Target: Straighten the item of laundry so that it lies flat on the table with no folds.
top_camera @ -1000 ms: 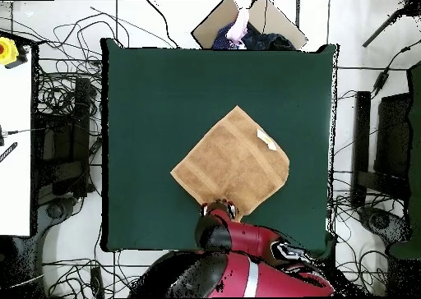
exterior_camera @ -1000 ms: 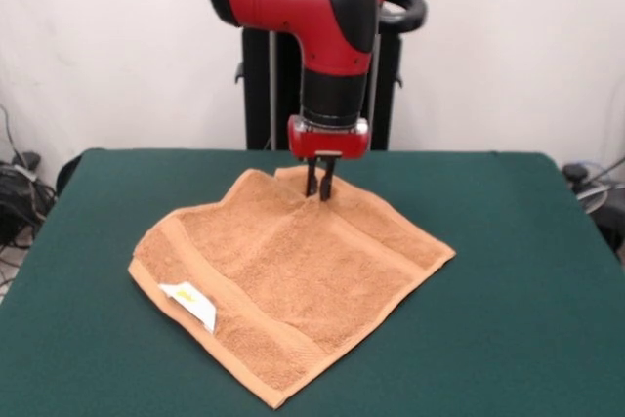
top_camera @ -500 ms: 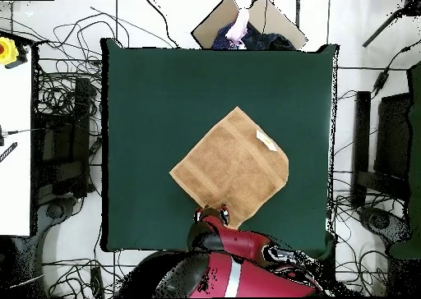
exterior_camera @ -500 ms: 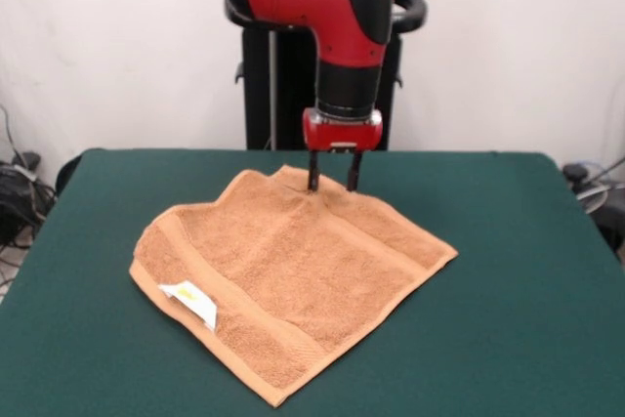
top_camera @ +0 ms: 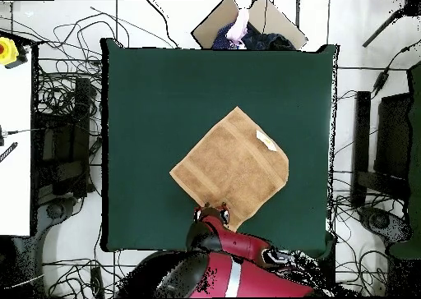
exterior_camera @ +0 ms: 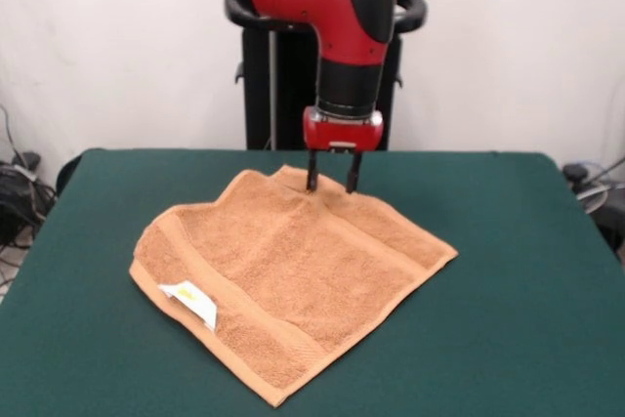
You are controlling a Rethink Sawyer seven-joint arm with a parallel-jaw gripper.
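The item of laundry [exterior_camera: 293, 275], an orange-tan towel, lies spread like a diamond on the green table [exterior_camera: 508, 271], with its white label [exterior_camera: 190, 302] near the front left edge. Its far corner is slightly rumpled, with a small raised fold. My gripper [exterior_camera: 331, 183] stands open right at that far corner, fingertips low at the towel's edge and holding nothing. In the overhead view the towel [top_camera: 232, 168] lies right of the table's [top_camera: 164, 90] middle, its label [top_camera: 265, 138] at the upper right. There the gripper [top_camera: 215, 207] is at the towel's lower corner, partly hidden by the arm.
Tangled cables [top_camera: 70, 107] lie on the floor round the table. A cardboard box [top_camera: 247, 25] with cloth in it stands beyond the table's top edge in the overhead view. A white bench with a yellow and red button [top_camera: 8, 48] is at the left.
The gripper, shut on the far corner one second ago, has opened and shifted slightly right in the front view. The towel's far corner now lies released on the table.
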